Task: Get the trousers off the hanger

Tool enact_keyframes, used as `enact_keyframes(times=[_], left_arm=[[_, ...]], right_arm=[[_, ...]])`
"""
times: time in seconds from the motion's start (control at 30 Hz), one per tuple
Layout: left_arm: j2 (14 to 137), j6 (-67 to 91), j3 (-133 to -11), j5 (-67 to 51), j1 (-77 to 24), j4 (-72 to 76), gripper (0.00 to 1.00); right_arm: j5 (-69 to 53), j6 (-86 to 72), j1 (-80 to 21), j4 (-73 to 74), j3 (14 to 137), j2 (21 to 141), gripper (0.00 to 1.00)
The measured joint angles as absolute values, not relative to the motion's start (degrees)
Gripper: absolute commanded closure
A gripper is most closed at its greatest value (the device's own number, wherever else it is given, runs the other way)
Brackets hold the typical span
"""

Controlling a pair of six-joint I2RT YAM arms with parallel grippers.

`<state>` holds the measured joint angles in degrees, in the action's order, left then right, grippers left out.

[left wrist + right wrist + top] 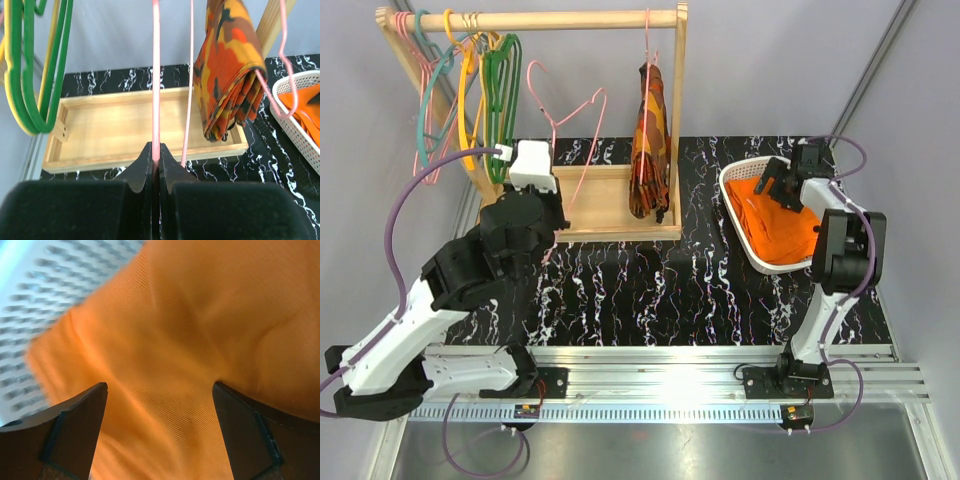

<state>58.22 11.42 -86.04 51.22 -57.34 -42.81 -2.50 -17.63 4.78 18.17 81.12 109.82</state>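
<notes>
Over the white plastic basket (732, 195), your right tool (160, 390) stands wide above the plain bright orange cloth trousers (200, 315) lying inside, seemingly to let them go. Your left tool (156, 152) is clamped on the bare, thin pale pink wire hanger (156, 75), probably to steady it.

Matt woven orange cloth trousers (175, 330), smooth pink wire hanger (156, 75), white plastic basket (300, 140), pale wooden rack (570, 20).

Pale grey walls (770, 60) enclose a table (650, 290) with a black, white-veined marble-pattern top, evenly lit, with bright glare on the aluminium rail (660, 365) along its near edge; a light wooden garment rack (570, 20) with a tray base stands far left.
</notes>
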Motion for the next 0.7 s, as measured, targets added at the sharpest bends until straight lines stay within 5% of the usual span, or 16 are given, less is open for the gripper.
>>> enact_keyframes(times=[0.37,0.7], left_arm=[[63.3,4.3,-89.7,48.6,-52.8,-37.9,1.0],[71.4,1.4,-97.8,40.4,-43.7,-34.4,1.0]], right_arm=[[-5.0,-20.9,5.6,16.8,78.5,109.4,0.01],[-17.5,-20.9,5.5,19.3,75.8,74.4,0.0]])
